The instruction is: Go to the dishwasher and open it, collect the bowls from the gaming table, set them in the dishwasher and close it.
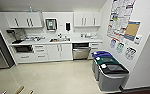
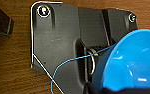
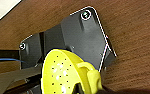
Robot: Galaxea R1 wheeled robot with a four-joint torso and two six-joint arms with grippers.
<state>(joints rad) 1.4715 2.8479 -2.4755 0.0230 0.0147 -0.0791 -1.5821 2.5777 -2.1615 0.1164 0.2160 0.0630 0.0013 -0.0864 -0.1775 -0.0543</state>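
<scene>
Scene: a kitchenette seen from the head view, with white cabinets (image 1: 56, 52) below a counter (image 1: 73, 40) and more cabinets on the wall above.
Dishwasher (image 1: 80, 52): built in under the counter, right of the white doors; steel front, its top leaning out a little so a dark gap shows above it.
Sink (image 1: 60, 39): set in the counter, left of the dishwasher.
Bins (image 1: 110, 75): a row along the right wall, a blue lid farthest, then green, then black nearest.
Posters (image 1: 121, 17): pinned on the right wall above the bins.
Floor (image 1: 53, 75): pale and glossy.
Blue bowl (image 2: 133, 62): large in the left wrist view, tilted, inside facing the camera, above a brown wood surface (image 2: 11, 62).
Left gripper: fingers are not made out; whether it grips the blue bowl I cannot tell.
Yellow bowl (image 3: 61, 75): large in the right wrist view, its inside dotted with small holes, a thick loop handle at its rim; brown wood (image 3: 131, 45) behind it.
Right gripper: fingers are not made out; grip on the yellow bowl cannot be told.
</scene>
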